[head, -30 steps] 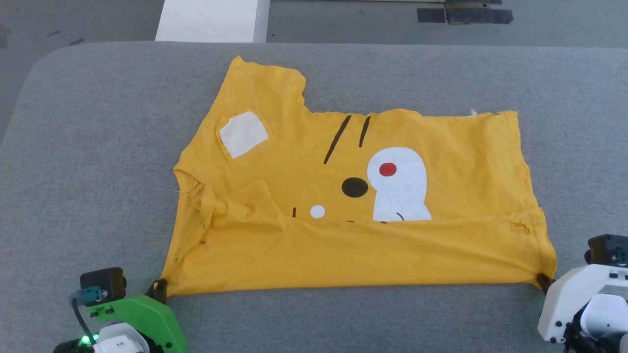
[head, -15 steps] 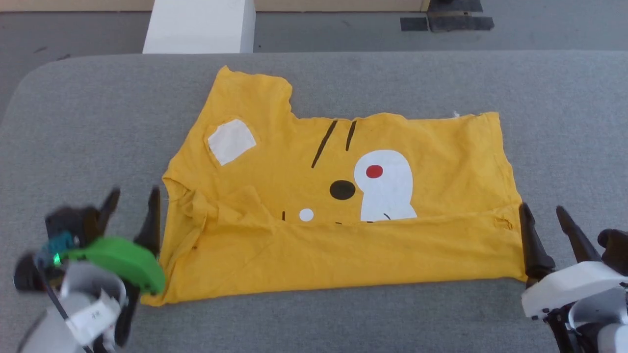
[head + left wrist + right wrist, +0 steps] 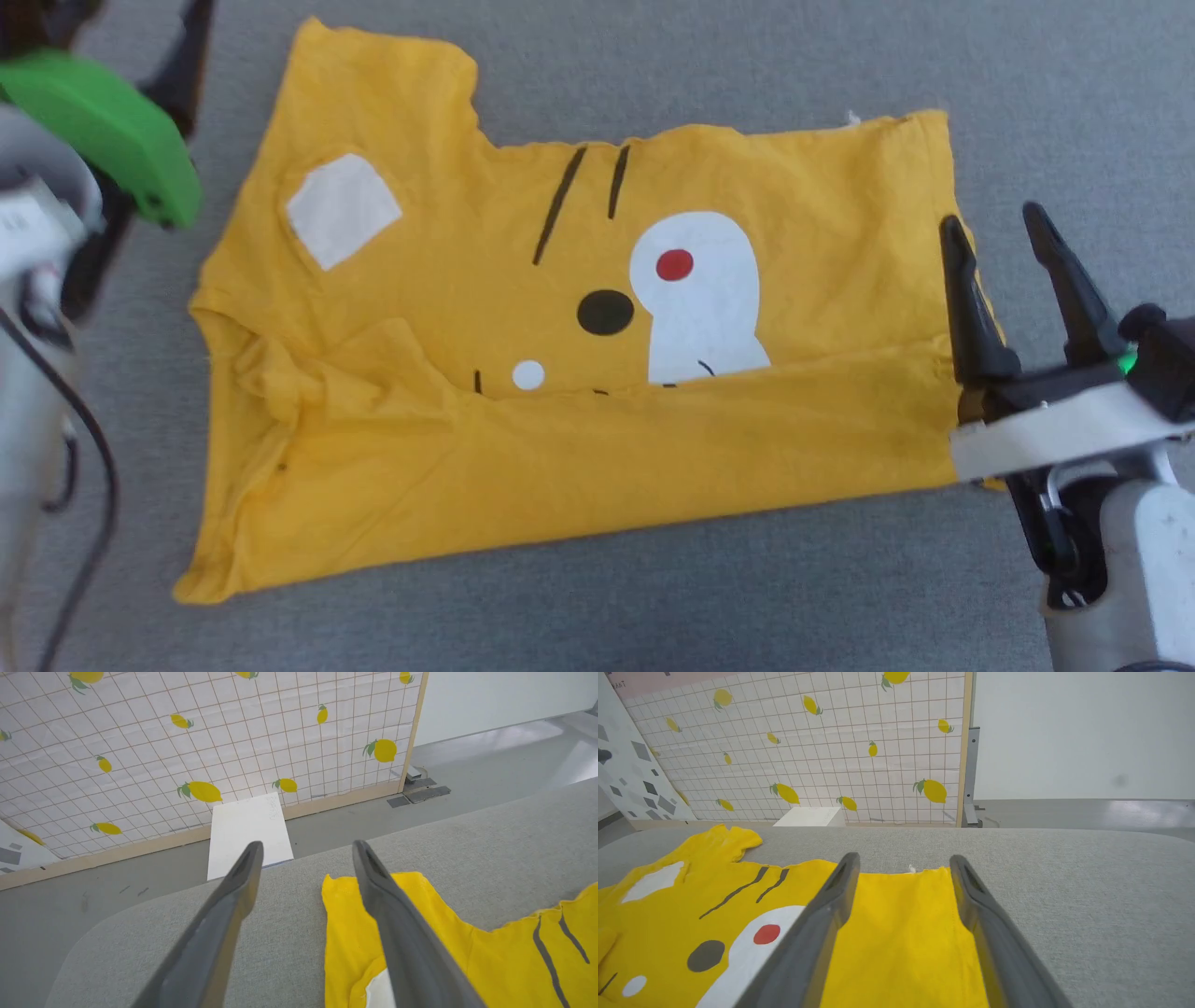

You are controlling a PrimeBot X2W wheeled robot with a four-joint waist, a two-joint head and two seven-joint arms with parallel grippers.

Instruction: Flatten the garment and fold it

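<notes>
Head view, grey padded surface (image 3: 597, 616): it carries the whole job, and you have bare room on every side of the cloth.
Garment (image 3: 448, 280): it lies across the middle of the frame, face print up, mostly flat.
Folded band (image 3: 607, 457): the lower edge is turned up over the print and covers the bottom of the white muzzle (image 3: 700, 299), so I judge the first fold as made and the second as the step in hand.
Right gripper (image 3: 990, 217): it sits at the right of the frame over the garment's right edge, fingers spread wide and holding nothing. In the right wrist view that edge runs between the two fingers, with the far corner ahead of them.
Left gripper (image 3: 307, 845): it is at the upper left of the head view, fingers parted and empty. In the left wrist view the sleeve tip lies just beside the right-hand finger.
Sleeve (image 3: 373, 84): it juts toward the top of the frame, beyond the straight upper edge.
Crumpled patch (image 3: 280, 373): there are small bunched folds at the left of the frame, near the band's end.
Next move: you likely need each gripper lowered onto an upper corner, closing on the cloth alone, so that both bring that edge down together. Match their pace, or the fold will skew.
</notes>
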